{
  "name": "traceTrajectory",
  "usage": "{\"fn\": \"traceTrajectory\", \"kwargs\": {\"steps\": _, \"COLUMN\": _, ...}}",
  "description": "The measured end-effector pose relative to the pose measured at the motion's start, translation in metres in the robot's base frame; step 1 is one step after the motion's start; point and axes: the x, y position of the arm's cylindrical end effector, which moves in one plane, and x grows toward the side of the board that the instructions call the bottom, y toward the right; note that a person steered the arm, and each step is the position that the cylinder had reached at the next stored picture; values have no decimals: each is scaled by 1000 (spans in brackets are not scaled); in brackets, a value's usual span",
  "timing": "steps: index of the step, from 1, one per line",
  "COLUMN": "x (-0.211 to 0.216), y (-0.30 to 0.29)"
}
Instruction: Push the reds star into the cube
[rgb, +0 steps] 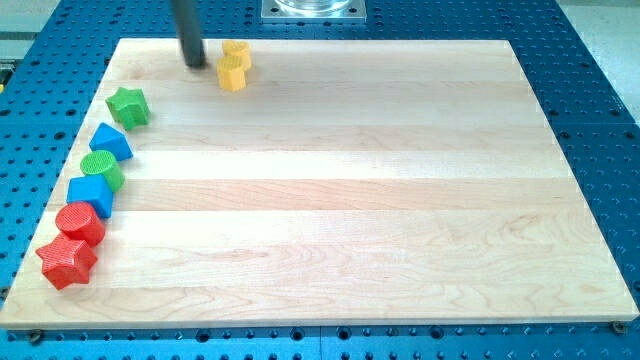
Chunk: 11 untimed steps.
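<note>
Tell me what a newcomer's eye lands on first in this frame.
Probably the column of blocks down the board's left edge: green star, a blue block, green cylinder, blue cube, red cylinder and red star at the bottom. Next, my tip at the view's top, just left of two yellow blocks and far from the red star.
</note>
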Motion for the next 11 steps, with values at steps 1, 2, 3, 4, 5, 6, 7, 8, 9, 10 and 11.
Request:
{"fn": "traceTrajectory", "kwargs": {"steps": 1, "x": 29, "y": 0}}
{"fn": "traceTrajectory", "kwargs": {"steps": 2, "x": 84, "y": 58}}
{"fn": "traceTrajectory", "kwargs": {"steps": 3, "x": 214, "y": 87}}
{"fn": "traceTrajectory", "kwargs": {"steps": 4, "x": 346, "y": 51}}
{"fn": "traceTrajectory", "kwargs": {"steps": 5, "x": 379, "y": -2}}
{"fn": "traceTrajectory", "kwargs": {"steps": 6, "x": 369, "y": -27}}
{"fn": "traceTrajectory", "kwargs": {"steps": 7, "x": 339, "y": -8}}
{"fn": "traceTrajectory", "kwargs": {"steps": 8, "x": 382, "y": -15}}
{"fn": "traceTrajectory", "kwargs": {"steps": 9, "x": 346, "y": -34}}
{"fn": "traceTrajectory", "kwargs": {"steps": 10, "x": 322, "y": -43}}
{"fn": "traceTrajectory", "kwargs": {"steps": 11, "x": 381, "y": -59}}
